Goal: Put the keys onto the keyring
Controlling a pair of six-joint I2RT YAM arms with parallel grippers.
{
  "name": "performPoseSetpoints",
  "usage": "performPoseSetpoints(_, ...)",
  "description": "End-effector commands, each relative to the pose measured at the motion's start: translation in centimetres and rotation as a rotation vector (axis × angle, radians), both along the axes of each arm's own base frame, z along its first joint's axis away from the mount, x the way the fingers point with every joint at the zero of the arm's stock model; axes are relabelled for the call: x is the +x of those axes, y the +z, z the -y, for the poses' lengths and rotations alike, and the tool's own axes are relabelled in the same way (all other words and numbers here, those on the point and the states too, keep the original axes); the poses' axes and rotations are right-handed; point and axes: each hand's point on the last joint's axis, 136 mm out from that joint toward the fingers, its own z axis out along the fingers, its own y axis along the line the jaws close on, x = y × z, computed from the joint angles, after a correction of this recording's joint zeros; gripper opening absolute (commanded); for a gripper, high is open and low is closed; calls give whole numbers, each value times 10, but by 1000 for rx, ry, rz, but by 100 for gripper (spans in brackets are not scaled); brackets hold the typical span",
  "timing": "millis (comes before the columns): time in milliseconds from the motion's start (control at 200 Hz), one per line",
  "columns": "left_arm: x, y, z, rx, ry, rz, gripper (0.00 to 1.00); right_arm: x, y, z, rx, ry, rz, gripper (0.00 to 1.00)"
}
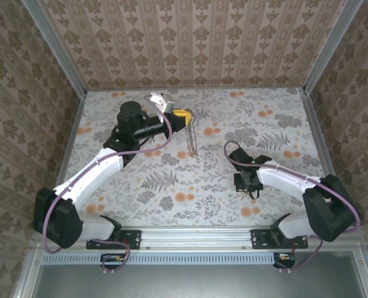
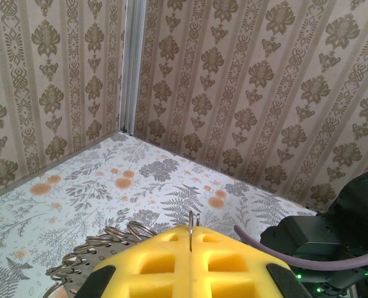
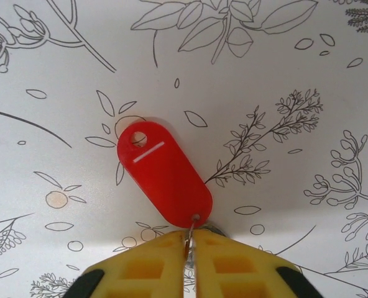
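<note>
Two tools, only the left one clamped, each on its own half of the job. The left tool (image 1: 183,116) is up at the far side of the bench (image 1: 258,112), pinching a thin wire bit of the keyring (image 1: 192,141) so the beaded loop dangles below it. My guess is that's to hold it out in the air for threading. The right tool (image 3: 190,239) points down nearer the arms, well apart from the loop, tips still slightly open around the little metal end of the red-tagged key (image 3: 164,176). It's still on the bench. Nothing's threaded yet.
</note>
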Motion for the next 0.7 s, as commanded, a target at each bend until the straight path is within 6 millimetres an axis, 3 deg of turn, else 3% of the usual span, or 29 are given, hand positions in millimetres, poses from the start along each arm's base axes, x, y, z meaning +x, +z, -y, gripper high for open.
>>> performPoseSetpoints(0, -1, 12, 0, -38, -15, 33, 0, -3, 2, 5, -22, 2, 3, 11)
performPoseSetpoints(190, -1, 12, 0, -38, -15, 31, 0, -3, 2, 4, -19, 5, -2, 16)
performPoseSetpoints(290, -1, 14, -1, -40, -15, 34, 0, -3, 1, 3, -21, 6, -5, 24)
performPoseSetpoints(695, -2, 16, -3, -42, -11, 42, 0, -3, 0, 2, -20, 12, -19, 21)
